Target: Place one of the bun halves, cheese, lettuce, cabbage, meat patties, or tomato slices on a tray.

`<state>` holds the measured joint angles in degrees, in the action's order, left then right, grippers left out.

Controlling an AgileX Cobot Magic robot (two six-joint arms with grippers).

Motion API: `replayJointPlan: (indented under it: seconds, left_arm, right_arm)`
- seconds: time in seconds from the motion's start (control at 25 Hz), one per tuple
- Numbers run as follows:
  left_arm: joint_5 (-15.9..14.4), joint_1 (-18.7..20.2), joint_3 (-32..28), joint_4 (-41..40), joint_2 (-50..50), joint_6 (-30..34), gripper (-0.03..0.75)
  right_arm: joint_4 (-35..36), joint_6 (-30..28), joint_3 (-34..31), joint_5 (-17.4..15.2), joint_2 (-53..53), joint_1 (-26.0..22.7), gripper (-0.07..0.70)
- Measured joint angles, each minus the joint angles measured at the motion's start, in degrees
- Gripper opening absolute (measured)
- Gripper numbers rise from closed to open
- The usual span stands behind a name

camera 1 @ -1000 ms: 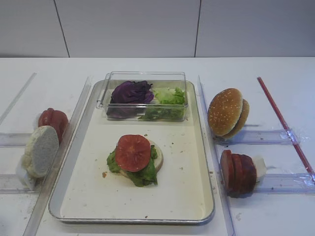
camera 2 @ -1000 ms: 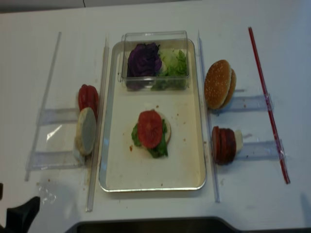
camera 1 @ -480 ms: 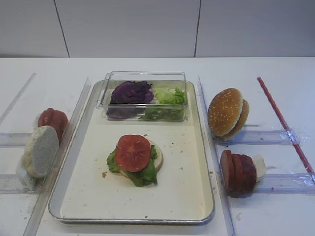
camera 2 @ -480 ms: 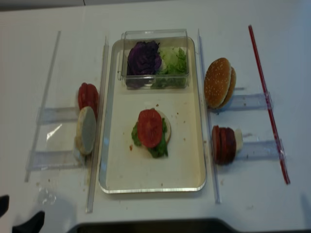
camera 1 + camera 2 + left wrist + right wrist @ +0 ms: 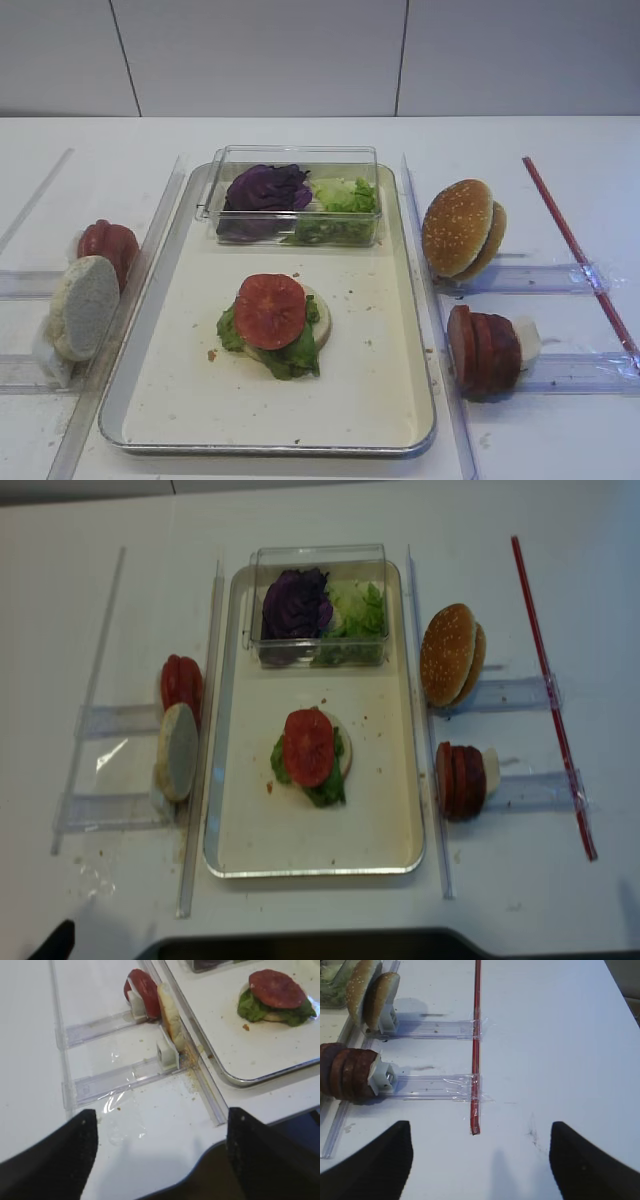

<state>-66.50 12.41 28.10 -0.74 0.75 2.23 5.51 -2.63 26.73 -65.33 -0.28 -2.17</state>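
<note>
Tomato slice (image 5: pixel 270 310) sits on lettuce (image 5: pixel 291 355) and pale bun half (image 5: pixel 318 318), mid-tray (image 5: pixel 385 400) — placement looks done. Your left claw (image 5: pixel 160 1160) has pulled back off the desk (image 5: pixel 560 170) corner; both claws — right claw (image 5: pixel 480 1160) too — gape empty.

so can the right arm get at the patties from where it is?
Probably yes. The right gripper is open and empty, the patties stand on edge in their holder ahead to its left, and only bare table and the red rod lie between.
</note>
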Motion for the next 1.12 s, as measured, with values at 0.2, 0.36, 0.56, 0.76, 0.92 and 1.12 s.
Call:
replayJointPlan:
  seconds: [0.2,0.36,0.56,0.76,0.92,1.12]
  left_arm:
    - [-0.3,0.0,-0.1,0.0,-1.6,0.0,0.492]
    - [-0.5,0.0,-0.1,0.0,-1.6,0.0,0.492]
    - [-0.6,0.0,-0.2,0.0,-1.6,0.0,0.492]
    - [-0.6,0.0,-0.2,0.0,-1.6,0.0,0.492]
    - [-0.7,0.0,-0.2,0.0,-1.6,0.0,0.492]
    - [-0.8,0.0,-0.2,0.0,-1.6,0.0,0.492]
  right_arm:
    - [0.0,0.0,0.0,0.0,0.0,0.0,0.575]
    - [0.0,0.0,0.0,0.0,0.0,0.0,0.575]
    - [0.0,0.0,0.0,0.0,0.0,0.0,0.575]
    - [0.0,0.0,0.0,0.0,0.0,0.0,0.575]
    - [0.0,-0.1,0.0,0.0,0.0,0.0,0.575]
    - [0.0,-0.1,0.0,0.0,0.0,0.0,0.574]
